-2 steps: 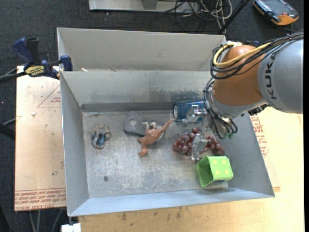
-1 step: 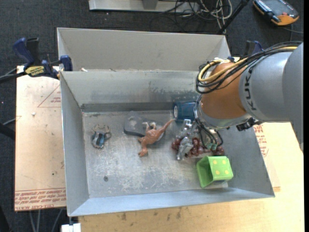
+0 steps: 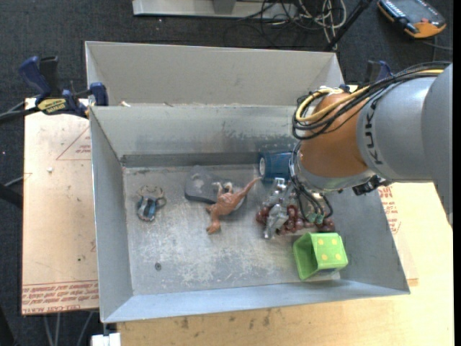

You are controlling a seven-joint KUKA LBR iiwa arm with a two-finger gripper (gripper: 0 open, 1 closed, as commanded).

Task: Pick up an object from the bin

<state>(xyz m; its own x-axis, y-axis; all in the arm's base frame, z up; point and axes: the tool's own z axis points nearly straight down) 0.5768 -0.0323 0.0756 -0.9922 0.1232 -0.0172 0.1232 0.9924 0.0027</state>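
The arm [image 3: 392,128], with its orange cover, is reaching in from the right and hanging its end effector [image 3: 272,223] low over the right-middle of the grey metal bin [image 3: 108,215]; the end effector is sitting right at a dark red knobbly thing [image 3: 295,224] lying on the bin floor; I cannot tell how far it is open, nor whether it is gripping anything. A green cube [image 3: 320,254] with a dotted yellow-green face is resting just beside them, towards the near right corner; a blue cup [image 3: 274,164] is lying against the back wall; a brown toy dinosaur [image 3: 227,204] and a flat grey piece [image 3: 200,189] are lying mid-floor; a small blue and silver thing [image 3: 149,207] is lying well apart at the left. The bin floor is looking scuffed and dull; dark carpet [image 3: 43,13] is surrounding the bin, with cables [image 3: 320,6] trailing across it.
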